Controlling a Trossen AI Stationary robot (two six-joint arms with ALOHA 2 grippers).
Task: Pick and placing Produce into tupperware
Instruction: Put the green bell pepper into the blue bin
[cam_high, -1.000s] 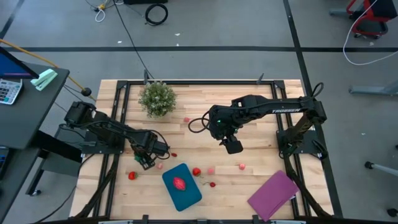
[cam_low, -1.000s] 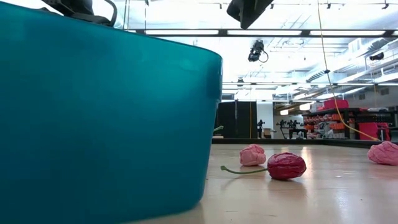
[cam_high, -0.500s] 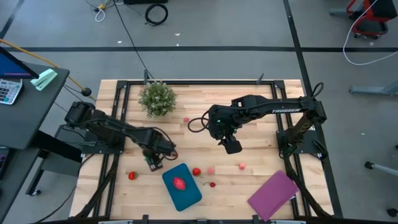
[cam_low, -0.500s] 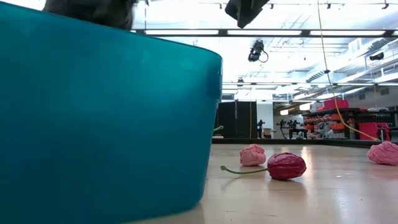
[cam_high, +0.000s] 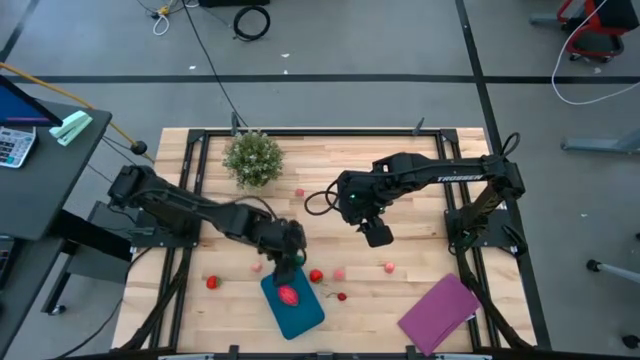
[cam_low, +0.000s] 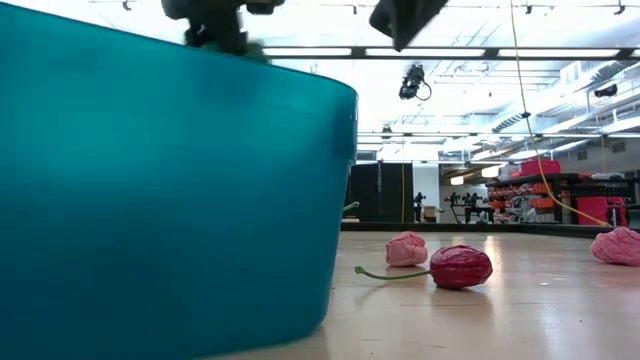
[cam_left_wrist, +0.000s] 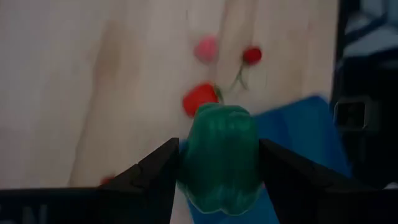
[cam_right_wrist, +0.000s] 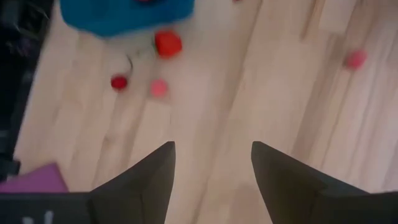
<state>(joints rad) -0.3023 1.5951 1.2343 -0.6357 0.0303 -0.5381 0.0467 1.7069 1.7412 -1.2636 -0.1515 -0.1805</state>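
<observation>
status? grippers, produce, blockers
Left gripper shut on green pepper, above tupperware edge. Right gripper open, empty, mid-table. Nothing blocking.

Your wooden table (cam_high: 420, 215) carries the teal tupperware (cam_high: 303, 311) at lower centre, a purple rectangle (cam_high: 438, 313) at lower right and a potted plant (cam_high: 251, 158) at upper left. Loose produce beside the tupperware: red piece (cam_high: 316, 276), pink piece (cam_high: 339, 274), cherry (cam_high: 341, 296). Further pieces: red (cam_high: 212, 283) lower left, pink (cam_high: 389, 267) right of centre.

One produce piece (cam_high: 289, 295) in tupperware (cam_high: 310, 313).
</observation>
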